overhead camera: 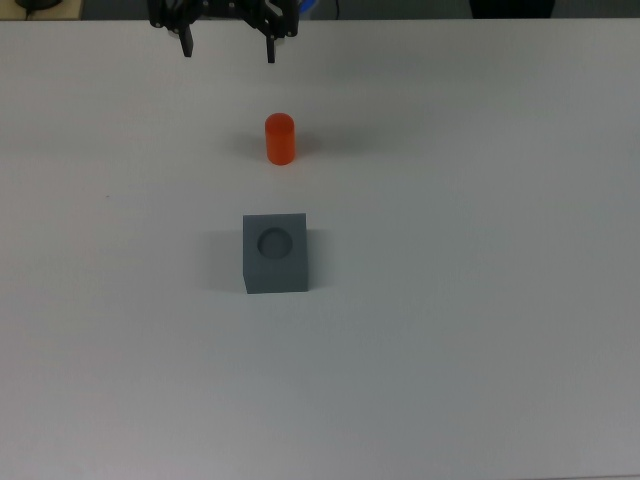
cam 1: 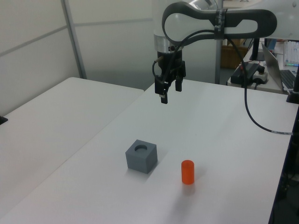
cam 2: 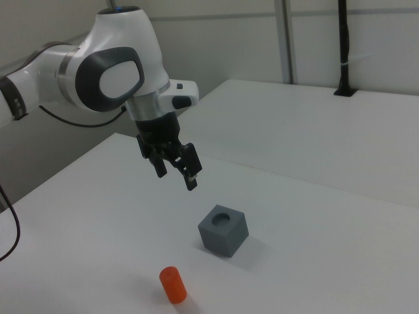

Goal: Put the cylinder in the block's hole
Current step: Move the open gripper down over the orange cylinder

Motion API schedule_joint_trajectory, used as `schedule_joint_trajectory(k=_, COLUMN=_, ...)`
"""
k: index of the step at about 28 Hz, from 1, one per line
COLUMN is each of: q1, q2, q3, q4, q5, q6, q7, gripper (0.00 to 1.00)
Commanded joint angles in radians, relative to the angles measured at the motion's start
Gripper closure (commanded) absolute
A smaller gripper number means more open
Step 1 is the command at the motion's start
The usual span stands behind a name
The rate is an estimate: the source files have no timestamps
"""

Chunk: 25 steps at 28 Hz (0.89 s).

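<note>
Black two-finger pincer (overhead camera: 228, 47) spread wide, empty, hanging high above the white table (overhead camera: 480, 330). Small bright orange plastic cylinder (overhead camera: 280, 139) standing upright on that table, between pincer and block in the top view. Dark grey matte cube block (overhead camera: 275, 253) close by, round hole (overhead camera: 275, 242) facing up, empty. Nothing done yet, looks like: grab, carry, insert all left. One cylinder, one block, one hole.
</note>
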<state>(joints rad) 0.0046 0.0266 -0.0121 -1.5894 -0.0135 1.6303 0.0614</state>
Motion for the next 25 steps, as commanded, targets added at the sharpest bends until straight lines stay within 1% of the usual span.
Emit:
schedule_joint_trajectory(k=1, q1=-0.003, q2=-0.010, q3=-0.009, q4=-0.039, q5=0.024, q6=0.010, q7=-0.029, gripper=0.00)
schedule_joint_trajectory(k=3, q1=-0.002, q2=-0.014, q3=-0.011, q4=-0.058, q5=0.024, q6=0.010, q7=-0.048, gripper=0.00)
schedule_joint_trajectory(k=6, q1=0.006, q2=-0.025, q3=-0.006, q4=-0.110, q5=0.024, q6=0.014, q7=-0.054, gripper=0.00)
schedule_joint_trajectory(k=8, q1=0.009, q2=-0.036, q3=0.001, q4=-0.159, q5=0.024, q6=0.036, q7=-0.052, gripper=0.00)
schedule_joint_trajectory(k=12, q1=0.012, q2=-0.066, q3=0.001, q4=-0.251, q5=0.026, q6=0.089, q7=-0.052, gripper=0.00)
schedule_joint_trajectory(k=13, q1=0.017, q2=-0.083, q3=0.004, q4=-0.311, q5=0.026, q6=0.124, q7=-0.054, gripper=0.00)
schedule_joint_trajectory(k=17, q1=0.040, q2=-0.103, q3=0.004, q4=-0.431, q5=0.026, q6=0.233, q7=-0.054, gripper=0.00)
schedule_joint_trajectory(k=18, q1=0.044, q2=-0.106, q3=0.004, q4=-0.482, q5=0.024, q6=0.287, q7=-0.054, gripper=0.00)
schedule_joint_trajectory(k=24, q1=0.063, q2=-0.093, q3=0.004, q4=-0.602, q5=0.012, q6=0.434, q7=-0.054, gripper=0.00)
schedule_joint_trajectory(k=25, q1=0.063, q2=-0.091, q3=0.004, q4=-0.612, q5=0.010, q6=0.444, q7=-0.054, gripper=0.00)
